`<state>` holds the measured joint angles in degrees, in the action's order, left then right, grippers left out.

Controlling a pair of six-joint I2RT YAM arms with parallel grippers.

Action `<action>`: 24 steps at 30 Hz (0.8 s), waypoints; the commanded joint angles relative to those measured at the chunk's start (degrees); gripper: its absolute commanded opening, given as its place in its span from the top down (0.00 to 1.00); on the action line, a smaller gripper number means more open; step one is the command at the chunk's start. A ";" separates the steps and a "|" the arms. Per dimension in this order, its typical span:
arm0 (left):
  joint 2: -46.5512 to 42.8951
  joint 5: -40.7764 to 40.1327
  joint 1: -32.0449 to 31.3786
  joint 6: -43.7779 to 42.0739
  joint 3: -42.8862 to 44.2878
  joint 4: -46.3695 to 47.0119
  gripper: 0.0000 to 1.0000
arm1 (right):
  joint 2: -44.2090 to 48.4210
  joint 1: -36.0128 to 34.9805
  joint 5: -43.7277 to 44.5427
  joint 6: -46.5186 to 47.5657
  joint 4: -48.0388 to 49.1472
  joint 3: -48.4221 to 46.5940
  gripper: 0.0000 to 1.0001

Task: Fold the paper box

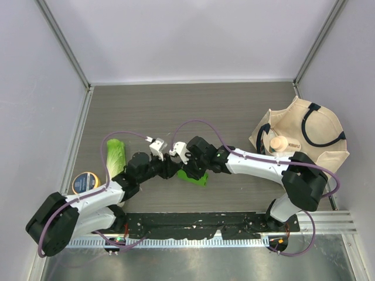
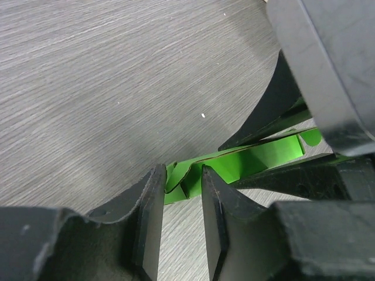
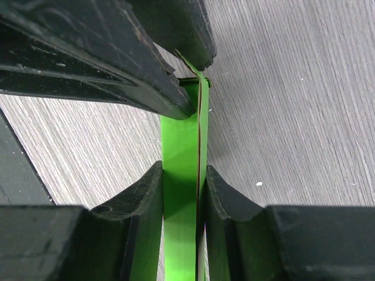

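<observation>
Left jaws: narrowly parted around one end of the paper box (image 2: 258, 158). The black fingers (image 2: 151, 216) stood on both sides of the green card, low over the grey wood-grain counter (image 2: 117, 88).
Right jaws: closed to a similar width on the box's other end. In the right wrist view a bright green strip filled the whole gap between the two fingers (image 3: 146, 222).
Meeting point: the two pairs of jaws faced each other with their tips close together and the box between them. The left arm's fingers showed at the top of the right wrist view, on the strip's far end.
Base rail: a dark rail (image 1: 193, 225) ran along the near edge, and both arms rose from it and reached inward.
Round object: a disc with a yellow rim and dark centre (image 1: 85, 182) lay flat near the left edge, just beside the left arm.
Paper box position: near the middle of the counter, a little toward the near side. From overhead the jaws hid most of it, and one green corner stuck out under the right arm's wrist. It was partly folded, with layers and a creased flap seen edge-on.
Cabbage: a long pale-green and white cabbage (image 1: 115, 157) lay left of the jaws, apart from the box.
Tote bag: a beige bag with dark handles (image 1: 319, 146) slumped at the far right, with a pale capped item (image 1: 279, 143) at its mouth.
Walls: pale panels (image 1: 187, 35) closed in the far side.
</observation>
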<state>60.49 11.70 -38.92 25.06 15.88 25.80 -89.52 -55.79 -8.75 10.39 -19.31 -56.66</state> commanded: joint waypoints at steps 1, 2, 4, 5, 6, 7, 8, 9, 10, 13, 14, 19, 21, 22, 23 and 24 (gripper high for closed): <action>-0.45 1.83 0.07 0.69 2.05 2.85 0.67 | -0.05 -0.20 -1.61 0.68 0.59 -0.64 0.86; -0.72 1.83 0.07 0.78 2.05 2.42 0.66 | -0.13 -0.20 -1.62 0.68 0.59 -0.73 0.86; -2.12 0.26 0.07 0.78 2.31 0.75 0.49 | -0.22 -0.20 -1.71 0.68 0.59 -0.64 0.86; -3.87 -0.71 0.07 0.69 2.66 -0.91 0.45 | -0.31 -0.20 -1.71 0.68 0.68 -0.55 0.86; -4.84 -2.63 0.07 0.61 2.84 -1.89 0.40 | -0.31 -0.20 -1.71 0.68 0.59 -0.64 0.86; -5.81 -3.35 0.07 -0.18 2.93 -2.77 0.39 | -0.40 -0.20 -1.71 0.68 0.59 -0.64 0.86; -7.47 -3.96 0.07 -0.53 3.02 -3.91 0.39 | -0.57 -0.20 -1.79 0.68 0.59 -0.64 0.86; -8.10 -4.67 0.07 -0.89 3.10 -4.44 0.39 | -0.57 -0.11 -1.71 0.68 0.59 -0.81 0.86; -8.37 -4.93 0.16 -1.24 3.28 -4.88 0.41 | -0.57 -0.11 -1.79 0.68 0.50 -0.90 0.86; -7.32 -4.06 0.33 -2.03 4.25 -6.20 0.54 | -0.84 -0.11 -1.88 0.77 0.50 -1.17 0.86; -6.88 -3.62 0.42 -1.68 4.07 -5.33 0.55 | -0.75 -0.11 -1.97 0.86 0.50 -1.17 0.87; -4.33 -1.07 0.42 -1.33 4.69 -4.01 0.59 | -0.84 -0.02 -1.97 0.77 0.41 -1.34 0.87; -3.98 -0.72 0.42 -1.50 4.78 -3.92 0.61 | -0.75 0.07 -1.97 0.77 0.50 -1.34 0.87; -3.54 -0.72 0.42 -1.42 4.86 -4.00 0.61 | -0.75 0.15 -2.06 0.77 0.41 -1.26 0.87; -3.36 -0.46 0.42 -1.42 4.86 -3.92 0.62 | -0.75 0.16 -1.97 0.77 0.41 -1.34 0.87; -3.10 -0.28 0.42 -1.07 4.86 -3.83 0.63 | -0.75 0.24 -2.14 0.86 0.50 -1.34 0.87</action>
<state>56.75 9.85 -38.61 24.75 18.55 20.23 -89.65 -55.75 -9.80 10.66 -19.18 -56.69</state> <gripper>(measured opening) 0.388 0.341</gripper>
